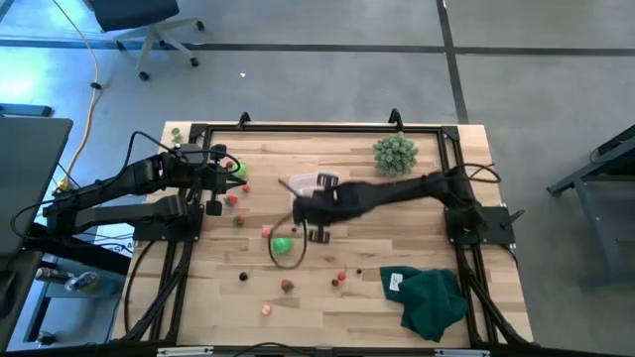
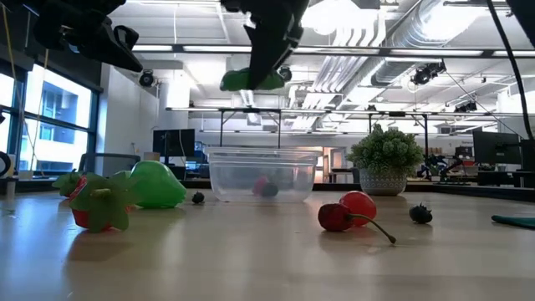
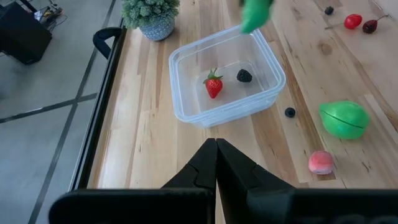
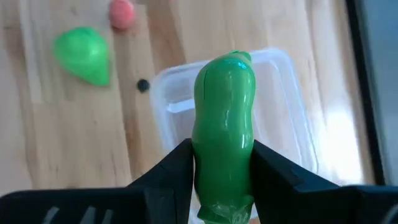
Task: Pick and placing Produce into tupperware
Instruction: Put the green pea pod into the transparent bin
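My right gripper (image 4: 222, 150) is shut on a green elongated piece of produce (image 4: 224, 118), held high above the clear tupperware (image 3: 186, 102). A strawberry (image 3: 213, 84) and a blackberry (image 3: 244, 76) lie on the tupperware's floor. Loose produce lies on the wooden table: a green ball (image 3: 343, 119), a pink piece (image 3: 321, 163), a small dark berry (image 3: 290, 112) and two cherries (image 2: 351, 209). My left gripper (image 3: 216, 149) waits shut at the table's left side, pointing toward the tupperware. My right gripper pinches the green piece by its two sides near one end (image 4: 224, 171) between the two fingers (image 4: 177, 165). The fingers slant down from above, and the piece sticks out past the fingertips along them. It hangs lifted clear over the tupperware (image 2: 263, 180).
A bushy potted ball (image 1: 395, 154) stands at the far right of the table. A dark green cloth (image 1: 432, 297) lies at the near right. More small produce (image 1: 288, 286) is scattered toward the near edge, and a strawberry (image 2: 92, 205) lies close to the low camera.
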`<state>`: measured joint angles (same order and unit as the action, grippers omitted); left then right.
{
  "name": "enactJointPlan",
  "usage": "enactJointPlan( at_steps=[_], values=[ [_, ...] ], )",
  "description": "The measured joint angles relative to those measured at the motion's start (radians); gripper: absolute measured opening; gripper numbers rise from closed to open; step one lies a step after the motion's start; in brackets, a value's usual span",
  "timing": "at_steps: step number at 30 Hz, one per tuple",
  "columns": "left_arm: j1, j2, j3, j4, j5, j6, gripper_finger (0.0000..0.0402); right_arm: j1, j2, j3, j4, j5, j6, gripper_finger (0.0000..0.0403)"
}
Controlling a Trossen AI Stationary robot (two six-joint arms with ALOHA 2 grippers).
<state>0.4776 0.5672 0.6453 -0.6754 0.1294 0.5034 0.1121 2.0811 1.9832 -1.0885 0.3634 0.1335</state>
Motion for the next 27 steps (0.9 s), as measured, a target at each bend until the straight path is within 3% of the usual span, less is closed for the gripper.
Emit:
enactJointPlan(
  at_steps=[7, 12, 17, 27],
  values=[
    [0.000, 0.000, 0.000, 0.000, 0.000, 0.000, 0.0001, -0.199, 0.000, -0.059, 0.067, -0.300, -0.004, 0.0114],
    [0.000, 0.000, 0.000, 0.000, 0.000, 0.000, 0.0001, -0.280, -0.001, -0.151, 0.172, -0.466, -0.013, 0.0114],
    [0.000, 0.000, 0.000, 0.000, 0.000, 0.000, 0.0001, -0.304, -0.001, -0.263, 0.270, -0.533, -0.038, 0.0114],
    [0.000, 0.000, 0.000, 0.000, 0.000, 0.000, 0.0001, -0.303, 0.000, -0.414, 0.415, -0.537, -0.051, 0.0114]
  ],
)
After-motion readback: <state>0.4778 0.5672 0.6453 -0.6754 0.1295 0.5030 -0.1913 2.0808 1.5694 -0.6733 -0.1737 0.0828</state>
